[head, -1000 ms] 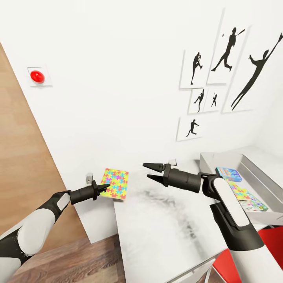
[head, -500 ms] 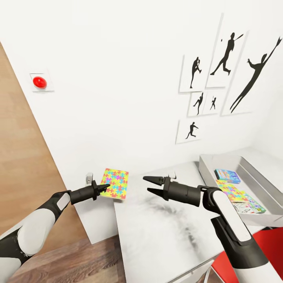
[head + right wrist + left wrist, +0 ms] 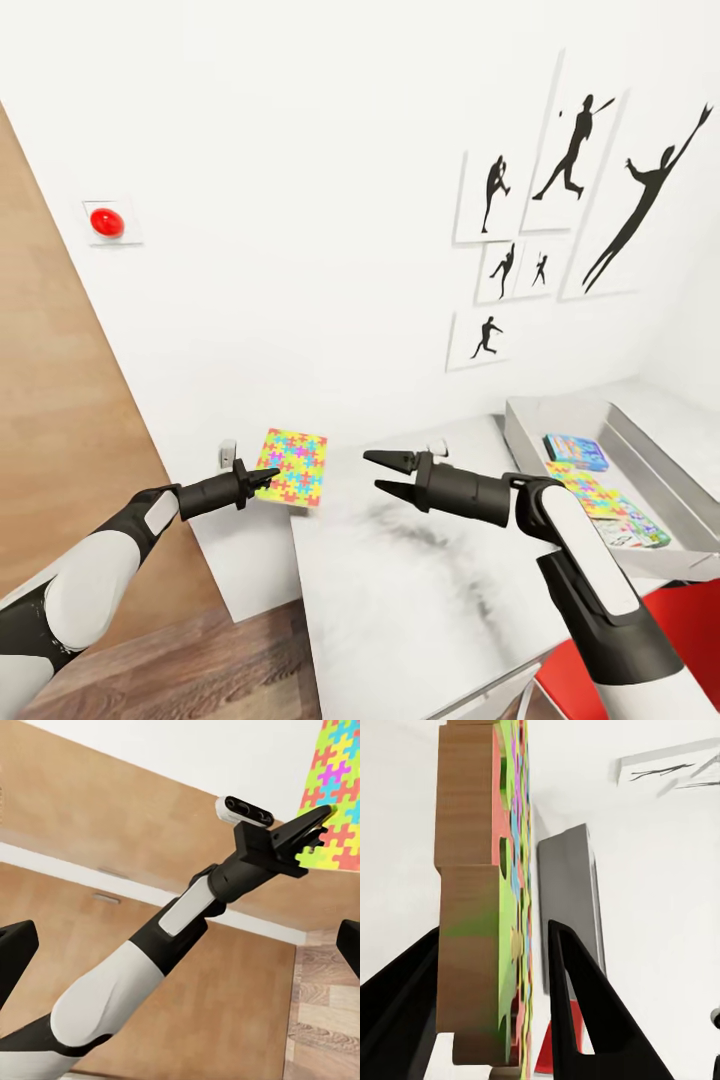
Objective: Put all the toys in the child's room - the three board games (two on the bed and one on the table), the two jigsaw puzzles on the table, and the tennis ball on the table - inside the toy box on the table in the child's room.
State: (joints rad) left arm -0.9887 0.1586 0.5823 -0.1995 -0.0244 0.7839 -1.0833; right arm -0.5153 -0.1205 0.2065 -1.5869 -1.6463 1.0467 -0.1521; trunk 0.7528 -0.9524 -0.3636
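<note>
Illumination is bright, even and diffuse throughout, with no identifiable source and no glare on the white wall. The only shading is a soft, smudged grey patch on the table top, running from beneath the right gripper toward 5 o'clock. The head view is sharp but wide-angle, its wall pictures slanting at 2 o'clock, while the left wrist view renders the close jigsaw puzzle soft and blurred.
</note>
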